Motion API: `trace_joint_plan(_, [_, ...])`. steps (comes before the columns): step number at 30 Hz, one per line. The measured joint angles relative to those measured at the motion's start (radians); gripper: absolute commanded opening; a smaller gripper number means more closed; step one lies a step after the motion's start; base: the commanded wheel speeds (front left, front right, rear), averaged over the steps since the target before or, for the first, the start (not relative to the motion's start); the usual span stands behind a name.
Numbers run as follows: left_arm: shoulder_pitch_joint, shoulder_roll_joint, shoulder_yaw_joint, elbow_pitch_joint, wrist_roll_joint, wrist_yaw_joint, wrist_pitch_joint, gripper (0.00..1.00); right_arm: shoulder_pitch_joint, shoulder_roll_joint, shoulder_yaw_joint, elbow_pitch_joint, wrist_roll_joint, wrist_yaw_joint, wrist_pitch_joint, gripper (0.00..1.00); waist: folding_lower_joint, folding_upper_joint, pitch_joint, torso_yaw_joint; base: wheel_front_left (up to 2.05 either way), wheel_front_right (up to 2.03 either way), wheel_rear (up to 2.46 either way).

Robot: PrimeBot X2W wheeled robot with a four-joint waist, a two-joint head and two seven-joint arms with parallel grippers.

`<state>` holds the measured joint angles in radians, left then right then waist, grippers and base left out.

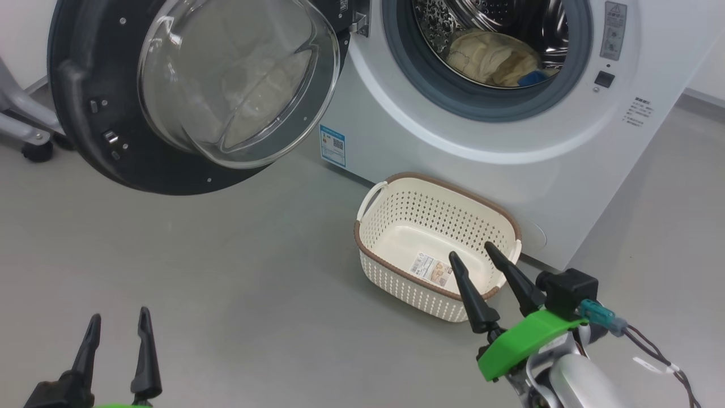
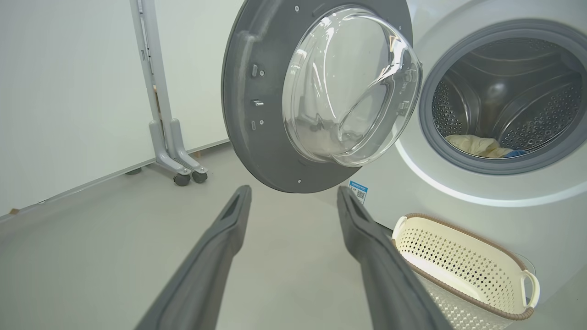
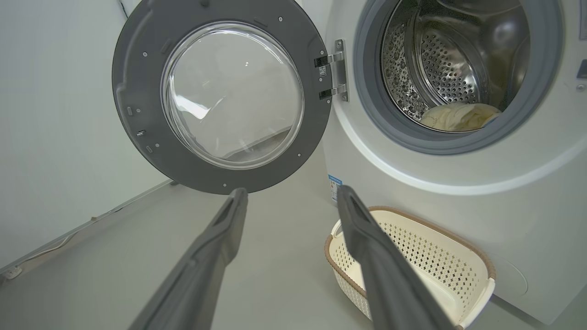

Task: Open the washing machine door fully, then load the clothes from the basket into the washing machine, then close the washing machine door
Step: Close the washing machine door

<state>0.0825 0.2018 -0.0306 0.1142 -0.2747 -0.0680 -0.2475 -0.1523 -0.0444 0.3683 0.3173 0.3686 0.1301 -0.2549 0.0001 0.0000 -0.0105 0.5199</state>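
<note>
Fingers spread wide and nothing between them: that is my right gripper (image 1: pixel 470 250), hanging with its tips over the near rim of the basket (image 1: pixel 396 272). My left gripper (image 1: pixel 120 313) sits low on my left, just as wide open and empty, above bare floor (image 1: pixel 226 272).

The basket stands on the floor just beside the front of the washing machine (image 1: pixel 510 164), below its opening. I take that to be deliberate, since it keeps the lift into the drum (image 1: pixel 493 17) short. Nothing lies in the basket but the sticker (image 1: pixel 431 267) on its bottom.

The clothes (image 1: pixel 490 59) lie heaped at the bottom of the drum, pale yellow with a blue piece at the right edge. They sit close behind the grey seal (image 1: pixel 481 107), and I see nothing draped over it. Loading looks finished to me.

The washing machine door (image 1: pixel 226 85) hangs swung far out to the left on its hinge (image 3: pixel 337 68), its inner face and glass bowl turned toward me. That leaves the mouth fully clear, which is why the drum was reachable.

I judge that only the closing is left. My left gripper is on the door's side, so I would push the dark rim with it. I would also keep the right arm out of the door's swing.
</note>
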Motion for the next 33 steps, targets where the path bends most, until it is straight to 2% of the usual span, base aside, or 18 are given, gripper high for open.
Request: trace_joint_plan(33, [0.005,-0.003,0.008,-0.005,0.0,0.003,0.0,1.0,-0.017,0.0,-0.002,0.012,0.001,0.0,0.0,1.0,-0.0001,0.0,-0.01,-0.007,0.0,0.0,0.0])
